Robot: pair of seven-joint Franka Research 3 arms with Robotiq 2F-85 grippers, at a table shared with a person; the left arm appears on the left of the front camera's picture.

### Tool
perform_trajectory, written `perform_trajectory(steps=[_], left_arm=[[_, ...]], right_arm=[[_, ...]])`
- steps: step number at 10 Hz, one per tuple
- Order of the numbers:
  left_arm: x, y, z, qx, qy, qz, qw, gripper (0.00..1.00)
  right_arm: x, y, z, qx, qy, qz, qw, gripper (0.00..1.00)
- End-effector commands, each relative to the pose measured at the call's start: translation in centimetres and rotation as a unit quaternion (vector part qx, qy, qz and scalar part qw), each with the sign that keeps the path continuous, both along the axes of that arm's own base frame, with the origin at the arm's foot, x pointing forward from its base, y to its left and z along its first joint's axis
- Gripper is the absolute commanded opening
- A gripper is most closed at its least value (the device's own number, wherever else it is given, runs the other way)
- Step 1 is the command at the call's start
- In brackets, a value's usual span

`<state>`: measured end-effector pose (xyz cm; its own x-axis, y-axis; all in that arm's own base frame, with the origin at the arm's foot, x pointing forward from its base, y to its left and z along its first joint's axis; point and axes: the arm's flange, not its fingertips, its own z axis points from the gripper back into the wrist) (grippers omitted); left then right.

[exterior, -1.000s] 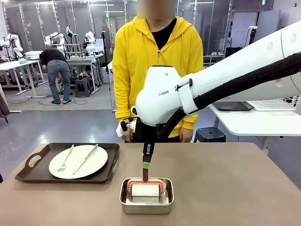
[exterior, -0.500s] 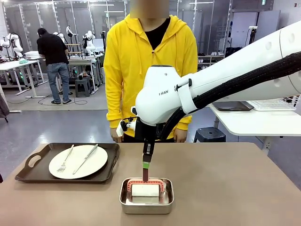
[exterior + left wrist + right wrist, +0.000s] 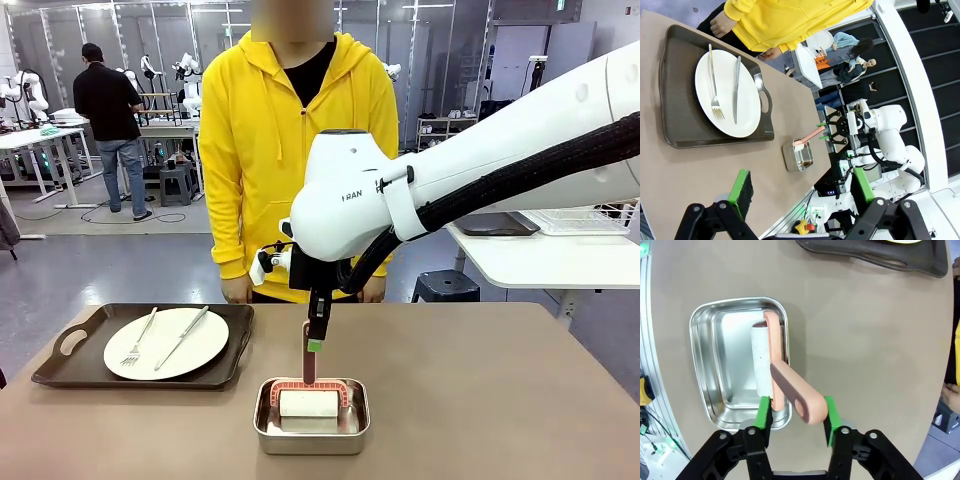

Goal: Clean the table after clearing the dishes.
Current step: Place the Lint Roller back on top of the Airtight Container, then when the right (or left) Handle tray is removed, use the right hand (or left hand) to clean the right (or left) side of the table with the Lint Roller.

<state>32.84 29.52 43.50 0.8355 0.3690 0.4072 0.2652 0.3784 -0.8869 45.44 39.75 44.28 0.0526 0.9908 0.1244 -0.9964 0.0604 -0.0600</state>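
On the left end of the surface (image 3: 480,380), a dark tray (image 3: 90,312) carries one white plate (image 3: 205,348) with a fork (image 3: 140,338) and a knife (image 3: 183,337) lying loose across it. Nearer the middle sits a steel pan (image 3: 310,447) holding a roller (image 3: 308,404) whose pink handle (image 3: 309,365) rises out of it.

The right pincer (image 3: 797,410) hangs over the pan, its jaws set apart on either side of that handle. One side shows a plain gap, so I'd call it released rather than gripping. The left pincer (image 3: 800,180) is spread wide with nothing in it, held off above the surface. A person (image 3: 300,150) in a yellow hoodie stands at the far side, arms down.

The plate looks hard, smooth and breakable, and the cutlery would likely slide at any tilt. I'd leave them alone and take the stiff tray by a cut-out grip at its end, keeping it level. The roller looks light, with a rigid handle. The upper part of that handle is the natural place to hold it.
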Motion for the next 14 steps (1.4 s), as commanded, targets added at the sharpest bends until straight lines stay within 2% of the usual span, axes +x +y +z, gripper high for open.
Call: perform_trajectory(steps=[1, 7, 14], left_arm=[[-0.31, 0.13, 0.16, -0.001, -0.002, -0.001, 1.0, 1.0], [-0.31, 0.13, 0.16, -0.001, -0.002, -0.001, 1.0, 1.0], [-0.31, 0.13, 0.16, -0.001, -0.002, -0.001, 1.0, 1.0]], right_arm=[[-0.61, -0.16, 0.49, -0.01, -0.008, 0.0, 1.0, 0.62], [-0.18, -0.31, 0.82, -0.011, -0.012, -0.006, 1.0, 0.95], [-0.08, -0.12, 0.64, 0.0, -0.006, 0.0, 1.0, 0.95]])
